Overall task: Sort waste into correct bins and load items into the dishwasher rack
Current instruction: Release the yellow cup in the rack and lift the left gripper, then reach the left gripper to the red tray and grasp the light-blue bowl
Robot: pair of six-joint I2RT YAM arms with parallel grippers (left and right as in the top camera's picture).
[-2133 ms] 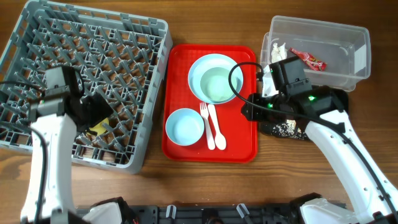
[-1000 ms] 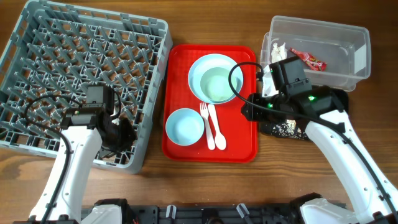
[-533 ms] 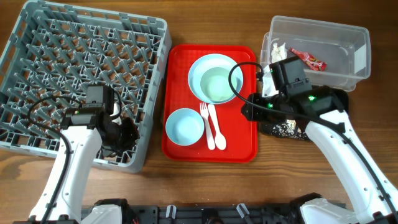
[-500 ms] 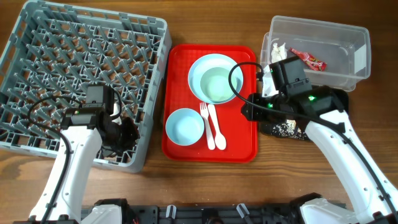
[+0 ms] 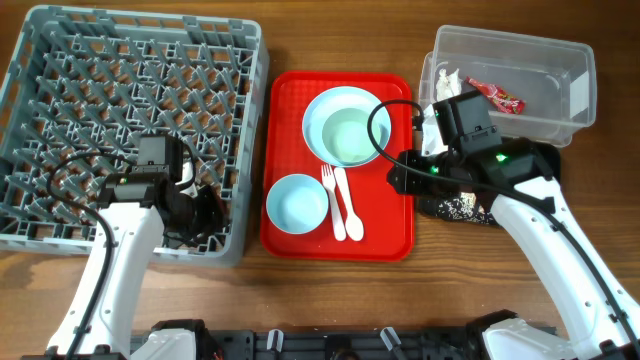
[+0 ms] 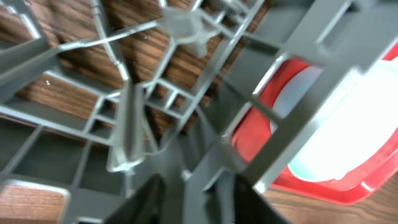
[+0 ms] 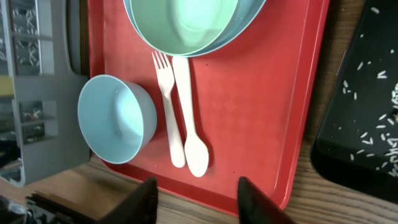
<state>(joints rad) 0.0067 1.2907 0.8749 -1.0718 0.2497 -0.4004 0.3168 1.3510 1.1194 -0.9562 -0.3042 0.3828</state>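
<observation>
The overhead camera looks straight down on the whole table (image 5: 320, 290). The left wrist camera sits close inside the grey rack (image 6: 124, 134). The right wrist camera looks down at the red tray (image 7: 249, 124), seen in every view.

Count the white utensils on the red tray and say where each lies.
2. The fork and the spoon lie side by side on the red tray, the fork nearer the small blue bowl. Others may lie hidden.

White arm links (image 5: 112, 270), black joints (image 5: 463, 120), looping black cables (image 5: 372, 118) (green light (image 5: 500, 157) on the right)
</observation>
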